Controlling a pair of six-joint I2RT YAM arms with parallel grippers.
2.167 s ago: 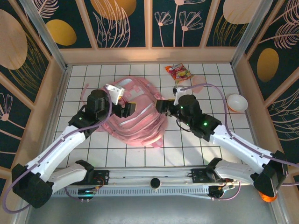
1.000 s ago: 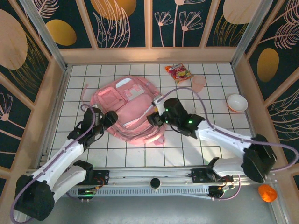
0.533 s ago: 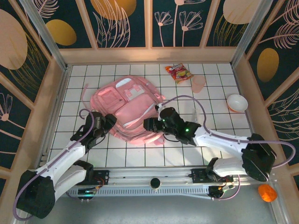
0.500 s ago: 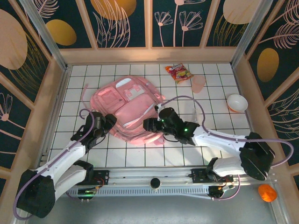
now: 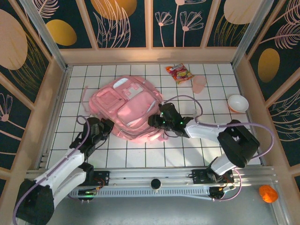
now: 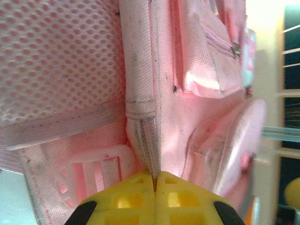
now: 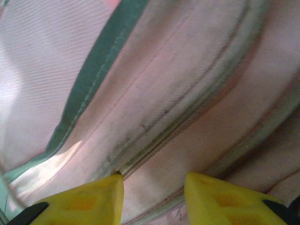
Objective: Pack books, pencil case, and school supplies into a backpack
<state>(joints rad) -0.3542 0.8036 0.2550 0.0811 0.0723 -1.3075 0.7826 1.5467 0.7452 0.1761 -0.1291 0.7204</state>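
Observation:
The pink backpack [image 5: 131, 108] lies flat in the middle of the tiled table. My left gripper [image 5: 107, 126] is at its near left edge. In the left wrist view the left gripper [image 6: 154, 176] is shut, its yellow fingertips [image 6: 126, 197] pinching a pale seam of the backpack [image 6: 206, 108] beside a white buckle. My right gripper [image 5: 153, 121] rests against the backpack's near right side. In the right wrist view the right gripper [image 7: 153, 190] is open, with a ridge of backpack [image 7: 154, 93] fabric by a zip line between the fingers [image 7: 93, 199]. The books, pencil case and school supplies are out of view.
A red-orange snack packet [image 5: 179, 72] and a pink cup [image 5: 199, 83] lie at the back right. A white bowl [image 5: 237, 103] sits by the right wall. Wooden walls enclose the table on three sides. An orange object [image 5: 268, 192] lies beyond the near rail.
My left gripper has shut on the backpack's seam. My right gripper has shifted slightly left and toward the near side of the backpack, its jaws narrower, and its arm has folded in closer.

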